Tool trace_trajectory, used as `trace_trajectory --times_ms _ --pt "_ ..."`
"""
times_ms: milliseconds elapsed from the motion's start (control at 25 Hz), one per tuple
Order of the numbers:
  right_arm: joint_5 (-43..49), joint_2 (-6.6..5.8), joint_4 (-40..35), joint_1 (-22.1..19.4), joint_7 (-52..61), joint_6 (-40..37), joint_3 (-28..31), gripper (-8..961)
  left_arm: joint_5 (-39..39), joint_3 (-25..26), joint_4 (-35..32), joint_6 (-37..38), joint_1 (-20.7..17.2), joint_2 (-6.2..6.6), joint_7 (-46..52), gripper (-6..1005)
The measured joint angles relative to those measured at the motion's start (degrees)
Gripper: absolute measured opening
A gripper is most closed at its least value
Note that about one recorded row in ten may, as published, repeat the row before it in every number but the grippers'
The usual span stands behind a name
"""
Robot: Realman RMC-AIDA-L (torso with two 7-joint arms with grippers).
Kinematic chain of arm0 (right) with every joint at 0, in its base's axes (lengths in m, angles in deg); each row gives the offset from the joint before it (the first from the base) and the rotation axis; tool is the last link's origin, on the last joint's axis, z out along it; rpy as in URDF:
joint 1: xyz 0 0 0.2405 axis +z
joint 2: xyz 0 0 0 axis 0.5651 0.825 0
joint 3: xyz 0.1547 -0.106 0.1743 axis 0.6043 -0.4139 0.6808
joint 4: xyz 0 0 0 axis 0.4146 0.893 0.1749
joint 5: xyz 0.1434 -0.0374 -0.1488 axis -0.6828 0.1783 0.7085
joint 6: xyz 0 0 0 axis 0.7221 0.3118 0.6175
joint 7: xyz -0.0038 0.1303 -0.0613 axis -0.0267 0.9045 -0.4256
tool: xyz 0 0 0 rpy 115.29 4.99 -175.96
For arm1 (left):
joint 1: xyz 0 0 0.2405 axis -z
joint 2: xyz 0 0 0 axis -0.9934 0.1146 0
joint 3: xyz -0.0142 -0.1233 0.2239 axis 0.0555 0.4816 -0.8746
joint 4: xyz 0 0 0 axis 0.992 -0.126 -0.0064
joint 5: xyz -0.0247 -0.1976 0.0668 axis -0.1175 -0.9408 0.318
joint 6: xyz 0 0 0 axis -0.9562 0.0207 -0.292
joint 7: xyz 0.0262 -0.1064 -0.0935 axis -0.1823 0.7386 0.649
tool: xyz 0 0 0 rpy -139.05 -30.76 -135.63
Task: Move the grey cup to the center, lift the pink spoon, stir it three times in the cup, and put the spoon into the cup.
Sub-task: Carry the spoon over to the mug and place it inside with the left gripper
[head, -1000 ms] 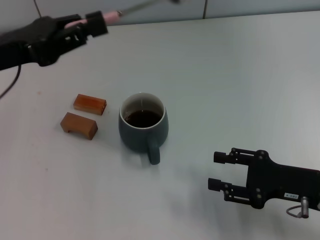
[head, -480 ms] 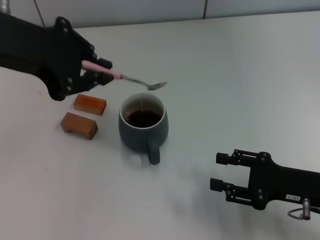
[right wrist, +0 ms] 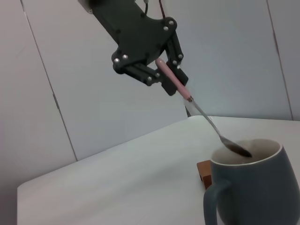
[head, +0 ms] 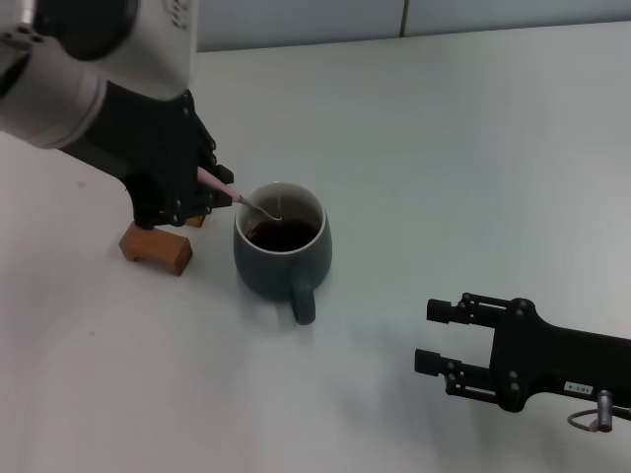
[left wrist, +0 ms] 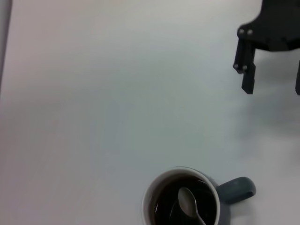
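Observation:
The grey cup stands near the table's middle with dark liquid inside and its handle toward me; it also shows in the left wrist view and the right wrist view. My left gripper is shut on the pink spoon by its pink handle, just left of the cup's rim. The spoon slants down with its silver bowl inside the cup, above the liquid. In the right wrist view the spoon runs from the left gripper into the cup. My right gripper is open and empty, low at the front right.
A brown wooden block lies left of the cup, below the left gripper; a second block is mostly hidden behind that gripper. A block corner shows behind the cup in the right wrist view. A grey wall borders the table's far edge.
My left arm has swung down and toward the cup with the spoon. The spoon's bowl has gone from above the rim into the cup. The right gripper has stayed put.

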Motion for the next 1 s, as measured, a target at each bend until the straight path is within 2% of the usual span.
trace_trajectory --times_ms 360,760,1000 --pt "0.08 0.00 0.10 -0.15 0.33 -0.01 0.01 653 5.59 -9.52 4.53 -5.07 2.52 -0.15 1.08 135" --pt "0.23 0.09 0.71 -0.58 0.33 -0.01 0.00 653 10.34 -13.43 10.43 -8.36 5.86 -0.20 1.51 134" --pt "0.27 0.09 0.71 -0.63 0.32 -0.01 0.00 653 10.87 -13.63 11.83 -5.31 7.42 -0.19 2.02 134"
